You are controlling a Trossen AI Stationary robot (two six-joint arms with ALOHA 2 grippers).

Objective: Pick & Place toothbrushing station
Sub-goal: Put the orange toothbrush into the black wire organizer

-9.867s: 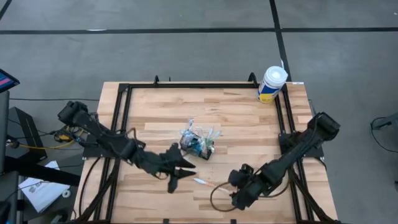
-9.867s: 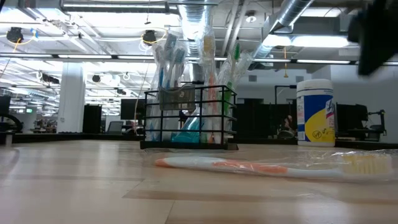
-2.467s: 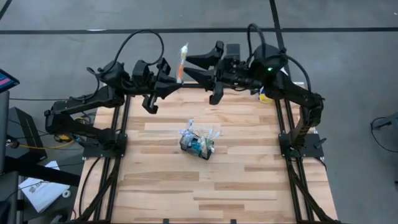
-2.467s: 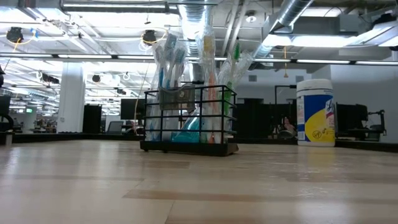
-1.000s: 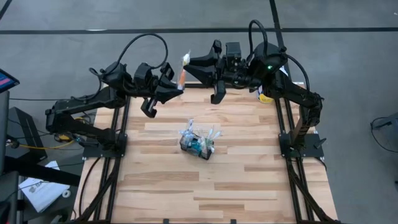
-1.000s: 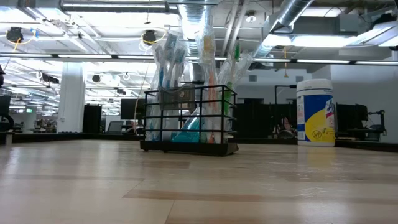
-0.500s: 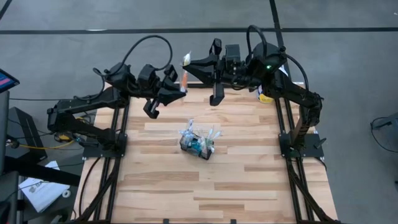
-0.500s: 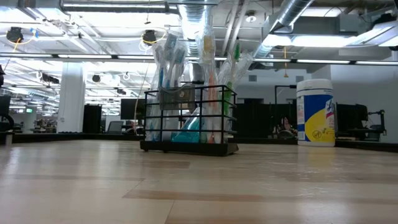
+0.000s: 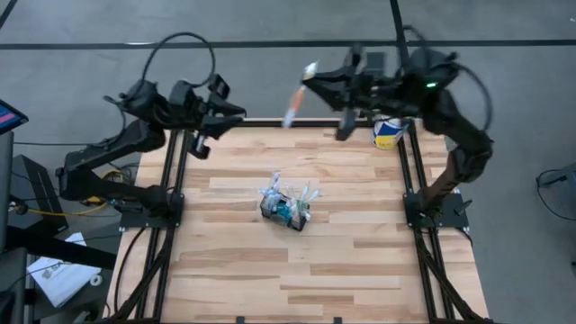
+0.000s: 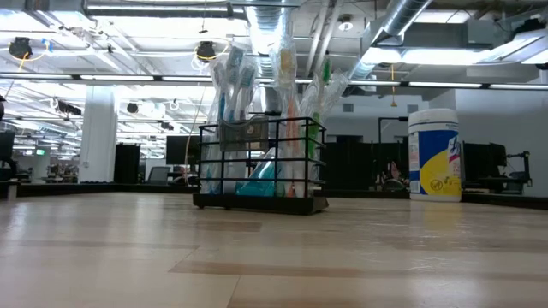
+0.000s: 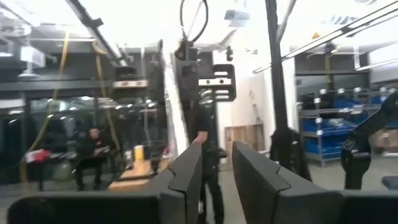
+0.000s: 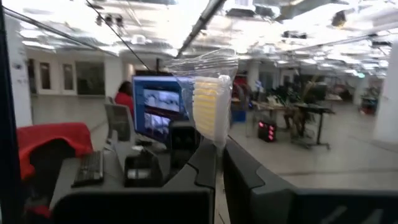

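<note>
A: The right claw (image 9: 317,79) hangs high over the far edge of the surface (image 9: 360,261), fingers pinched together on a wrapped toothbrush (image 9: 297,97); its wrist camera shows the bristle head in clear plastic (image 12: 208,102) standing up between the two fingers.

B: And the left claw (image 9: 236,110)?

A: Raised at the far left corner, fingers slightly apart, holding nothing.

B: Where is the toothbrushing station (image 9: 286,209)?

A: Mid-surface, well apart from both arms. Seen level across the surface, the station (image 10: 261,164) stands upright and already carries several wrapped brushes on end.

B: So how far along?

A: Well along, I judge. No loose brushes show on the surface; the one in the air looks like the last to go in. What is left is to carry it toward the near side, over the caddy, lower it into a compartment and let go.

B: Anything else about?

A: A white tub (image 9: 391,129) at the far right corner, beside the right arm.
</note>
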